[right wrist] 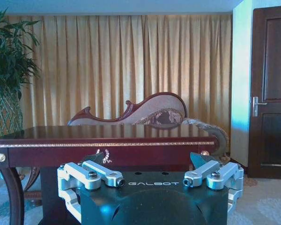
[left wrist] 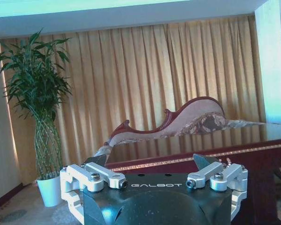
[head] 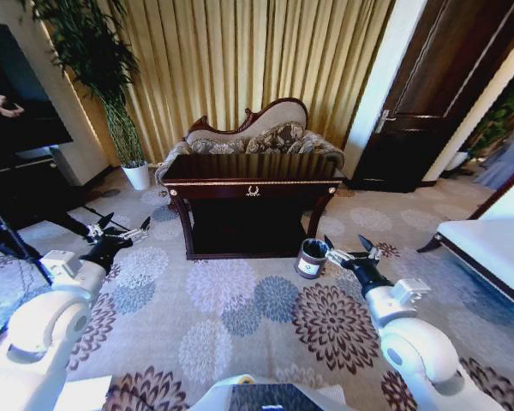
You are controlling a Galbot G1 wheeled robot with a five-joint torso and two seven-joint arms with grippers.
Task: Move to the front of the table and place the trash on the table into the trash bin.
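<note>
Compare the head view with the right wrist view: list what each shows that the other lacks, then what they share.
Head view alone: the trash bin on the carpet by the table's right front leg, the left gripper open on the left, and the white plant pot.

Right wrist view alone: the door handle seen level and the table's glossy top edge-on.

Both: the table, the open right gripper, the sofa, curtain and plant.

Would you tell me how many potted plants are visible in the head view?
2: one tall plant in a white pot left of the table, and one at the far right beside the door, partly cut off.
</note>
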